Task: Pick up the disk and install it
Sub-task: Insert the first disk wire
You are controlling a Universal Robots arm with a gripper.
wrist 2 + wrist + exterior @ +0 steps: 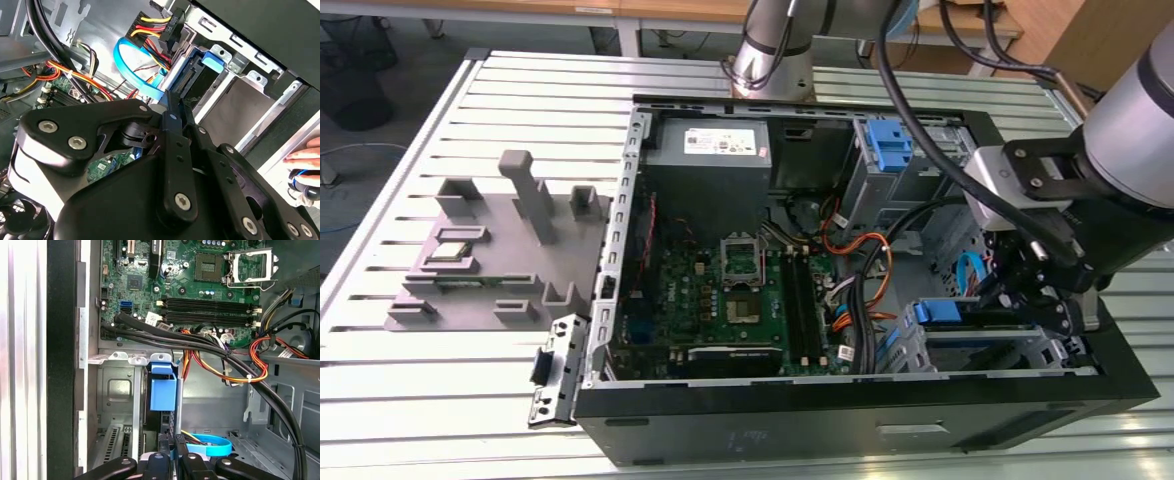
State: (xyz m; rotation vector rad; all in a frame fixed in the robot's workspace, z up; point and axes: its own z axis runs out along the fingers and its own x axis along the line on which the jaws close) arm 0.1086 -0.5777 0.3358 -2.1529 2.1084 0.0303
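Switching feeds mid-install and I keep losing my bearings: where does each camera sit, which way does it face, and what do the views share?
Exterior view: off the arm, above, looking down into the open computer case; shows the arm and gripper over the drive bay at the exterior view's right.
First wrist view: on the wrist, facing along the gripper over the blue carrier tab toward the motherboard.
Second wrist view: on the wrist, behind the gripper linkage, facing the disk in its bay; a person's hand at the case edge.
Shared: the blue data cable in both wrist views.

Blue-framed disk [970,318], seated in drive bay
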